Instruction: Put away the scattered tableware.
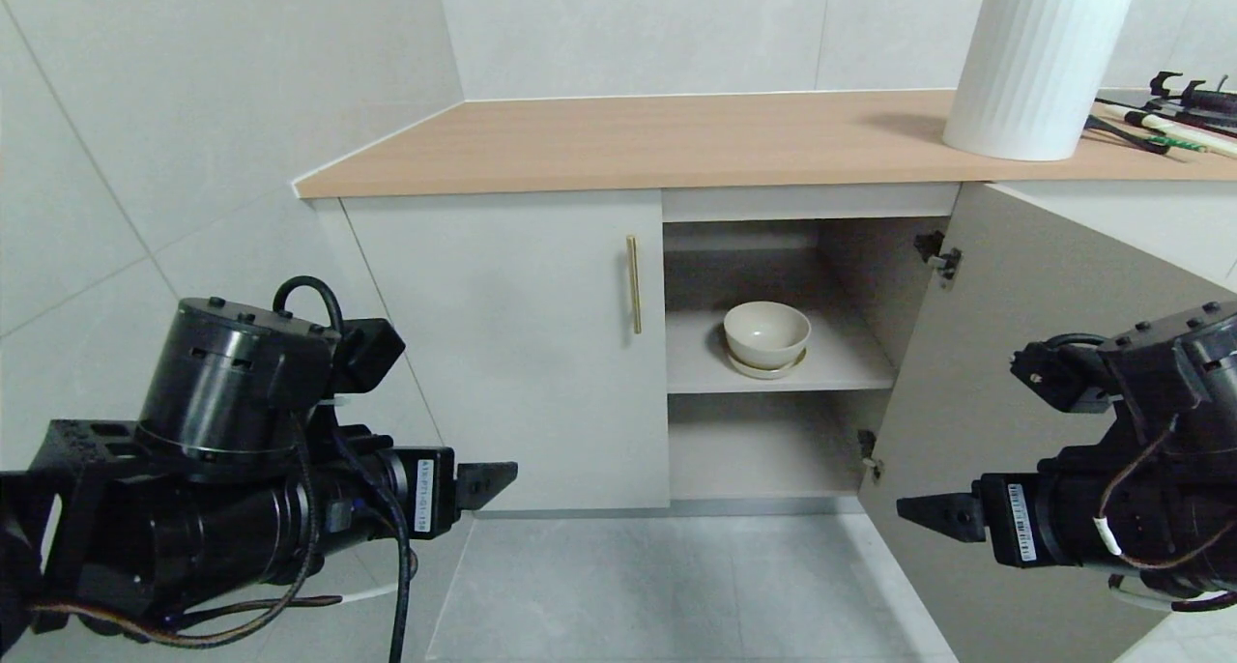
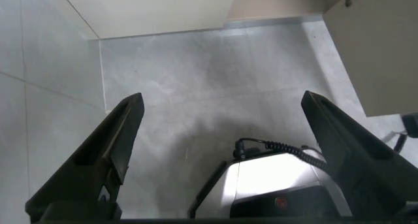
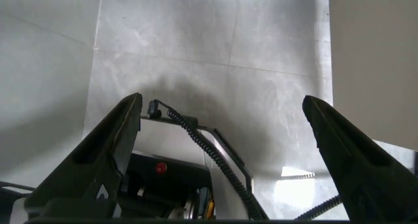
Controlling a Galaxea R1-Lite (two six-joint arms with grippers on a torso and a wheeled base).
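Though smooth and round, cream bowl (image 1: 766,332) on flat saucer (image 1: 763,371).

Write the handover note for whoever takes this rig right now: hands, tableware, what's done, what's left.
Left hand: open, empty, low before the closed left door.
Right hand: open, empty, low beside the open right door.
Tableware: bowl sits on a small plate on the cupboard's middle shelf.
Done: bowl and plate look put away.
Left: probably shut the right door; check whether the utensils at the counter's far right belong to the job.
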